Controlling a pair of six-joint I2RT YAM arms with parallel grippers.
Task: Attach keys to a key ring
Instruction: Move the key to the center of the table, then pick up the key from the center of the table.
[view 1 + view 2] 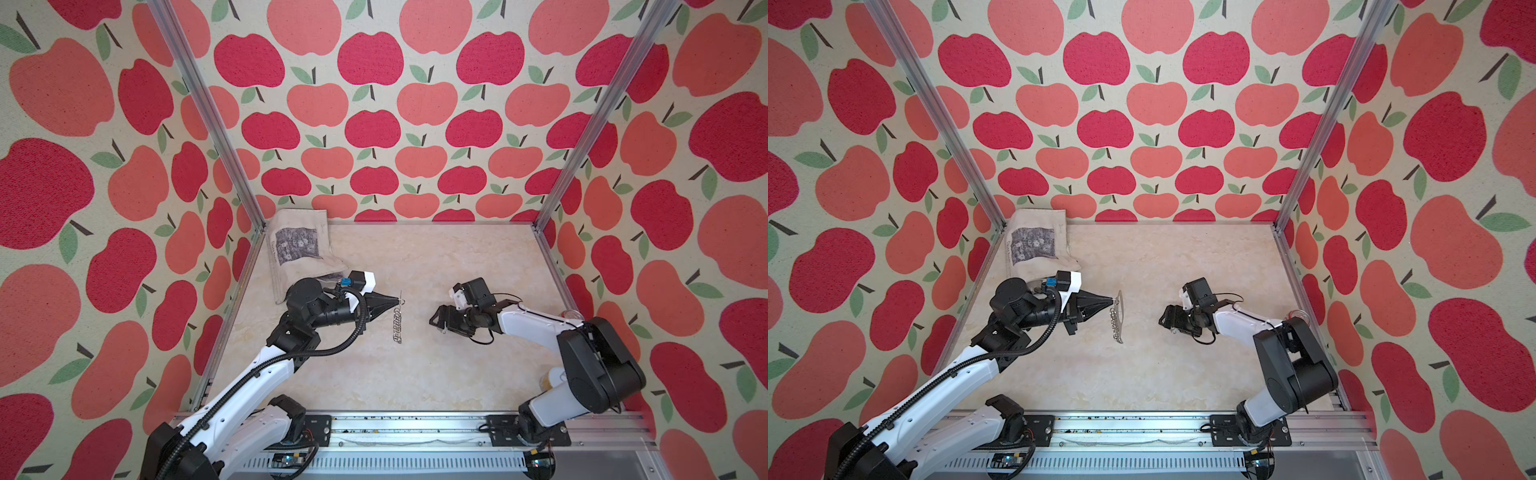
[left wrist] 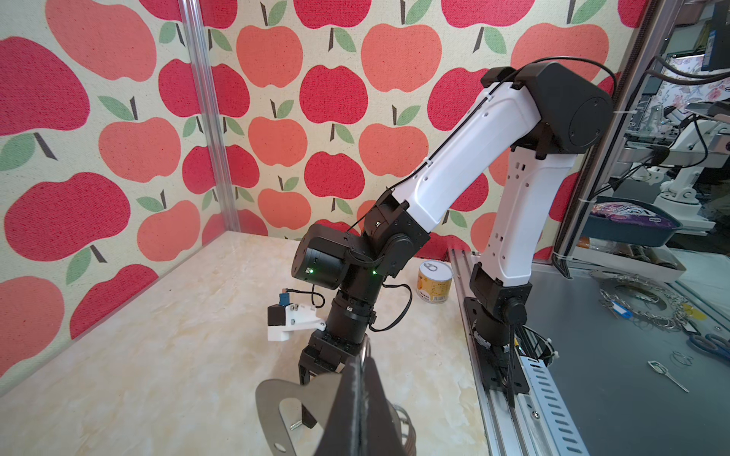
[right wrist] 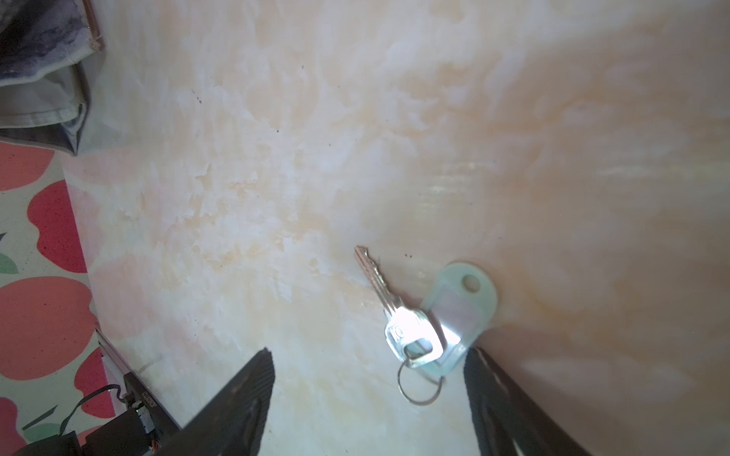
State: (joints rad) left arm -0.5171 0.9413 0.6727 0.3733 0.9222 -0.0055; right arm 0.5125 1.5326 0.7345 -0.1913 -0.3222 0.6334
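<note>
While the left end effector (image 1: 393, 300) clenches the flat grey D-shaped metal key ring (image 1: 397, 325) on edge over the marbled bench (image 1: 415, 374), nothing is attached yet; the small silver key with pale plastic tag (image 3: 399, 312) lies ungrasped beneath the right end effector (image 3: 369, 357), spread wide.

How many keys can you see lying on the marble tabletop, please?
1. The silver key, with its pale tag and small wire ring, lies flat on the tabletop, just in front of the open right gripper. Others may be hidden.
</note>
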